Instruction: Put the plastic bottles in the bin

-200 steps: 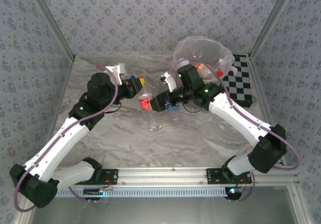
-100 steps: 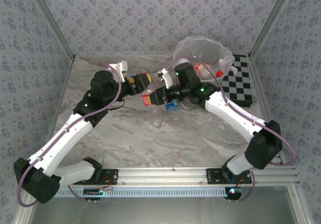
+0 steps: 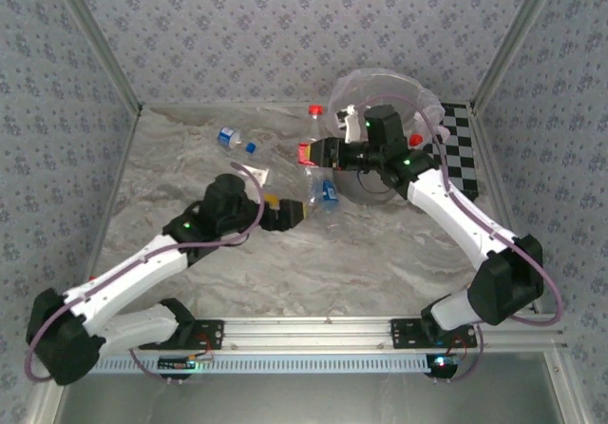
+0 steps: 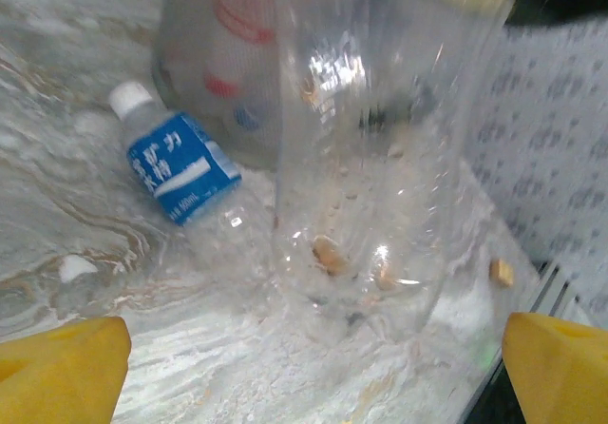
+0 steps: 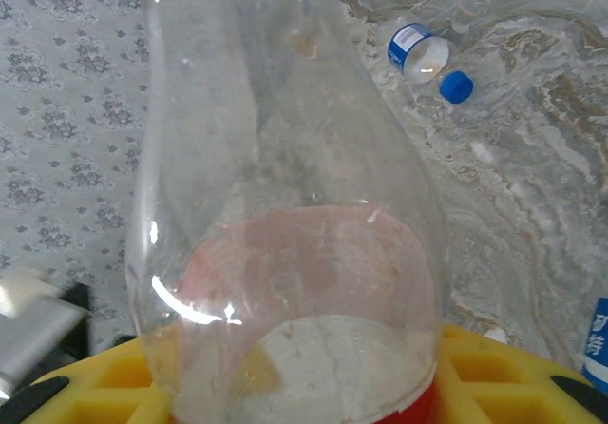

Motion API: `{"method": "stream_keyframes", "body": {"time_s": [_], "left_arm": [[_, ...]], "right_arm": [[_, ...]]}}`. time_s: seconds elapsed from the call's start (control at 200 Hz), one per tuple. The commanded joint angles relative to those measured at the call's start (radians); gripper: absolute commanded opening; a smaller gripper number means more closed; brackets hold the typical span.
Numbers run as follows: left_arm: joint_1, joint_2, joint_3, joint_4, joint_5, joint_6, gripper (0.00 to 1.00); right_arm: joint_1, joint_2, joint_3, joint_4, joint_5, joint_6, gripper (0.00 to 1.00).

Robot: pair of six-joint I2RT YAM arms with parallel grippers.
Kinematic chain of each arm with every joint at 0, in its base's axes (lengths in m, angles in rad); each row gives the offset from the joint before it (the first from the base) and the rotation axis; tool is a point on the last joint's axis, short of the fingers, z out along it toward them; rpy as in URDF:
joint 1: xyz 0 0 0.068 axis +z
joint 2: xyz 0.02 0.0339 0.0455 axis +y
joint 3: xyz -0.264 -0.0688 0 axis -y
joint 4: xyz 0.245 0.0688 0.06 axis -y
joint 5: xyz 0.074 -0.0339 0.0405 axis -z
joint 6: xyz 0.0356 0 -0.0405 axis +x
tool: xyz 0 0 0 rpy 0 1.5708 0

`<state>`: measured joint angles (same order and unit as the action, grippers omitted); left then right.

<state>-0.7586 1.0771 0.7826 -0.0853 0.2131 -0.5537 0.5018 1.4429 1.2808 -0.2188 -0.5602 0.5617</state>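
Upper centre, our right gripper (image 3: 312,152) is clenching a clear bottle (image 5: 285,205) beside the bin (image 3: 404,96), which we judge should clear the rim before release; left gripper (image 3: 293,213) spread wide.

Soft, even light all round; my wrist views blur up close.
The marbled surface (image 3: 380,253) is bright, with faint shadows under my arms. In my left wrist view the clear bottle (image 4: 380,158) is smeared and speckled with small glints, my yellow fingertips (image 4: 57,367) soft blobs. In my right wrist view white glare streaks the red-labelled bottle (image 5: 285,253).
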Motion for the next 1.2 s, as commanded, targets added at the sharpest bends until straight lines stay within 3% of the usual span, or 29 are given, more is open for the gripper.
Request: {"method": "stream_keyframes", "body": {"time_s": [0.0, 0.265, 0.46, 0.535, 0.65, 0.73, 1.03, 1.194], "left_arm": [[-0.013, 0.036, 0.076, 0.083, -0.021, 0.076, 1.00], [-0.018, 0.125, 0.110, 0.150, -0.023, 0.064, 0.89], [-0.017, 0.141, 0.112, 0.146, -0.044, 0.069, 0.54], [-0.017, 0.136, 0.106, 0.134, -0.046, 0.074, 0.47], [-0.017, 0.127, 0.113, 0.089, -0.050, 0.104, 0.44], [-0.019, 0.131, 0.133, 0.034, -0.054, 0.136, 0.44], [-0.042, 0.165, 0.200, -0.062, -0.052, 0.216, 0.43], [-0.057, 0.176, 0.224, -0.092, -0.044, 0.246, 0.43]], "right_arm": [[0.020, -0.024, 0.014, 0.030, 0.003, 0.034, 0.46], [0.058, -0.018, 0.018, 0.035, 0.011, 0.034, 0.46], [0.059, -0.013, 0.029, 0.029, 0.002, 0.034, 0.46], [0.054, -0.016, 0.041, 0.011, 0.000, 0.024, 0.54], [0.022, -0.027, 0.097, -0.078, 0.035, -0.025, 0.82], [-0.015, -0.033, 0.150, -0.134, 0.056, -0.058, 0.88], [0.001, 0.050, 0.322, -0.299, 0.119, -0.170, 0.85], [0.014, 0.088, 0.367, -0.330, 0.149, -0.199, 0.68]]}}
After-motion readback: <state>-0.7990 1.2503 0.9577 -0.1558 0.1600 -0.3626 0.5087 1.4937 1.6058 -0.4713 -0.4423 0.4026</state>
